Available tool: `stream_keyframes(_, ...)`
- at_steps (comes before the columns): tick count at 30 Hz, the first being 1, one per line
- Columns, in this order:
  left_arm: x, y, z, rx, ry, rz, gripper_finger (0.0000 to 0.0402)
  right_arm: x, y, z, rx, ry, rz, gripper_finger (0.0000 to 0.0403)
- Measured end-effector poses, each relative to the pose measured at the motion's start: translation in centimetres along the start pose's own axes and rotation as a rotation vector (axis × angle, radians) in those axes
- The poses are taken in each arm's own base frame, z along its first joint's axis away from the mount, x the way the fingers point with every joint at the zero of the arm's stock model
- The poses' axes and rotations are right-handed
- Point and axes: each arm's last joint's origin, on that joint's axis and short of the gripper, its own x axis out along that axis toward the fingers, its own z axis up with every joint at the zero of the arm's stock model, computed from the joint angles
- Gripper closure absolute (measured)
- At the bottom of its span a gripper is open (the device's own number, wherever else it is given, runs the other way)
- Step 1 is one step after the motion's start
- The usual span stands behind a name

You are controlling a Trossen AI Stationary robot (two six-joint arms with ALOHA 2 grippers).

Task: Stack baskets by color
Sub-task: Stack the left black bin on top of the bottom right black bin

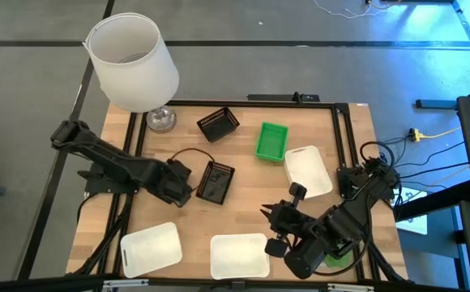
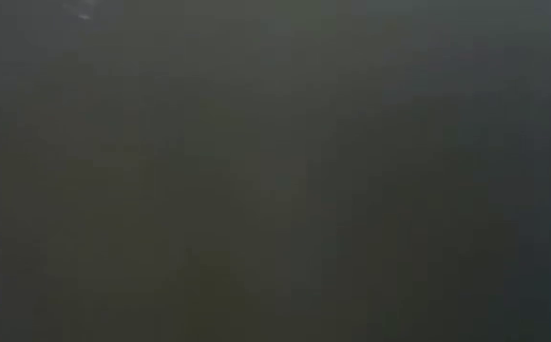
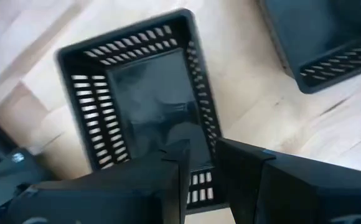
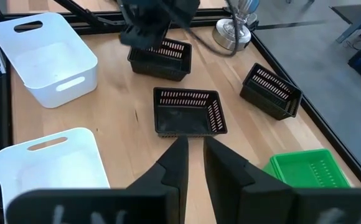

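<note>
Left tool (image 3: 200, 149) is moving above a black basket (image 3: 149, 93) near the table (image 1: 247, 207) centre; it is not clamping. Right tool (image 4: 196, 142) is waiting toward the front-right corner, fingers narrowly apart and holding nothing. Bare wood is lying open between them.

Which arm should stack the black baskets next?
Left, probably. The left gripper is above one black basket, with a second black basket close beside it. The right gripper hangs farther off.
</note>
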Motion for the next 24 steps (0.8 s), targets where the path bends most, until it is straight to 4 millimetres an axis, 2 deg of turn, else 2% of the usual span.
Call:
stream_keyframes(13, 3.1, -2.0, -0.3, 0.039, -0.022, 0.098, 0.0335, -0.1, 0.1, -0.1, 0.002, -0.002, 0.005, 0.0352)
stream_keyframes(24, 3.1, -2.1, -0.6, 0.024, -0.021, 0.097, 0.0335, -0.1, 0.1, -0.1, 0.003, -0.003, 0.006, 0.0352)
